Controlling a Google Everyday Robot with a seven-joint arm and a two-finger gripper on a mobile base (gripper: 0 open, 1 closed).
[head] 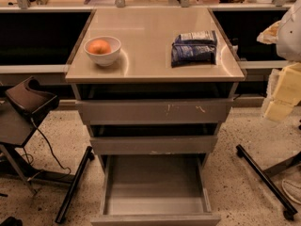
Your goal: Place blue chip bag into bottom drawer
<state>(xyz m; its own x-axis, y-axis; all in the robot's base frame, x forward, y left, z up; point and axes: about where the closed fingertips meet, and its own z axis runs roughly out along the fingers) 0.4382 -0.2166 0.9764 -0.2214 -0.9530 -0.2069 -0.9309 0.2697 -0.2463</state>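
The blue chip bag lies flat on the right side of the beige cabinet top. The bottom drawer is pulled far out at floor level, and its plain grey floor is bare. The top drawer and middle drawer stand slightly out. My gripper hangs at the right edge of the view, to the right of the cabinet and above the level of its top. It is well apart from the bag and holds nothing that I can see.
A white bowl with an orange sits on the left of the top. A dark stand with a cable is at the left. A black wheeled leg lies on the floor at the right. Shelving runs behind.
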